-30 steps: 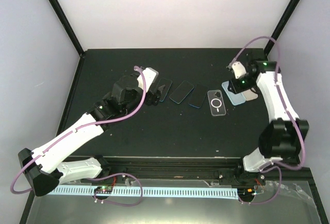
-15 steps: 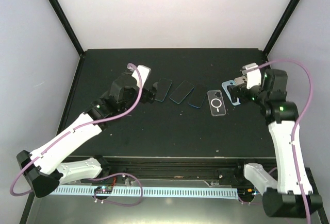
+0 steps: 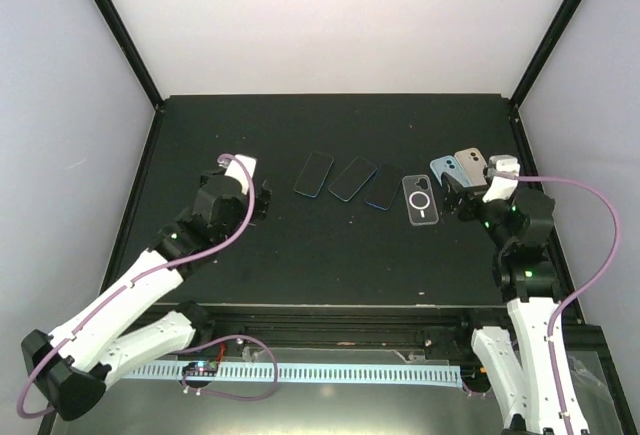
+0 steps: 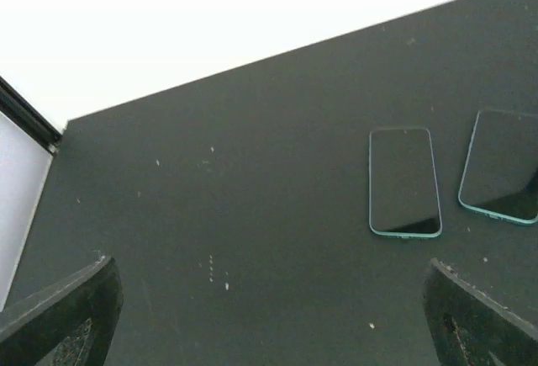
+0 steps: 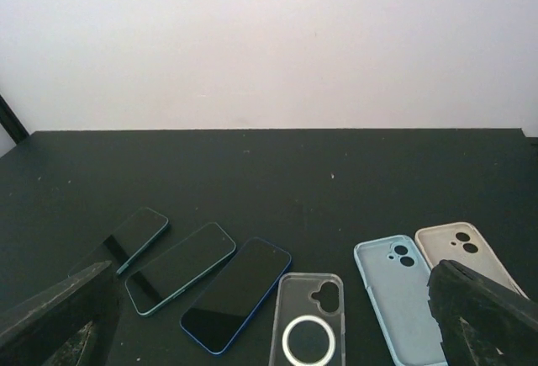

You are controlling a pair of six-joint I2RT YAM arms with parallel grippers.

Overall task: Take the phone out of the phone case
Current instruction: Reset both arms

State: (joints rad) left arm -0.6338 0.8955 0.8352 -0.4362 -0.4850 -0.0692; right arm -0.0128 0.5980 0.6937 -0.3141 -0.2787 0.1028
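Observation:
Three bare phones lie face up in a row mid-table: a teal-edged one (image 3: 313, 173) (image 4: 403, 181) (image 5: 130, 238), a second teal-edged one (image 3: 352, 179) (image 4: 504, 168) (image 5: 181, 267) and a blue-edged one (image 3: 384, 191) (image 5: 237, 293). To their right lie a clear phone case (image 3: 420, 199) (image 5: 308, 324), a light blue case (image 3: 447, 172) (image 5: 399, 299) and a beige case (image 3: 470, 164) (image 5: 458, 248), all empty. My left gripper (image 3: 258, 203) (image 4: 269, 267) is open over bare table, left of the phones. My right gripper (image 3: 452, 198) (image 5: 271, 272) is open, just on the near side of the cases, holding nothing.
The black table (image 3: 330, 245) is fenced by black frame posts (image 3: 115, 25) at its back corners, with white walls behind. The phones and cases fill a band across the middle right.
The right gripper opened and drew back toward the near edge, leaving the beige case beside the blue one. The left gripper pulled left and back from the leftmost phone.

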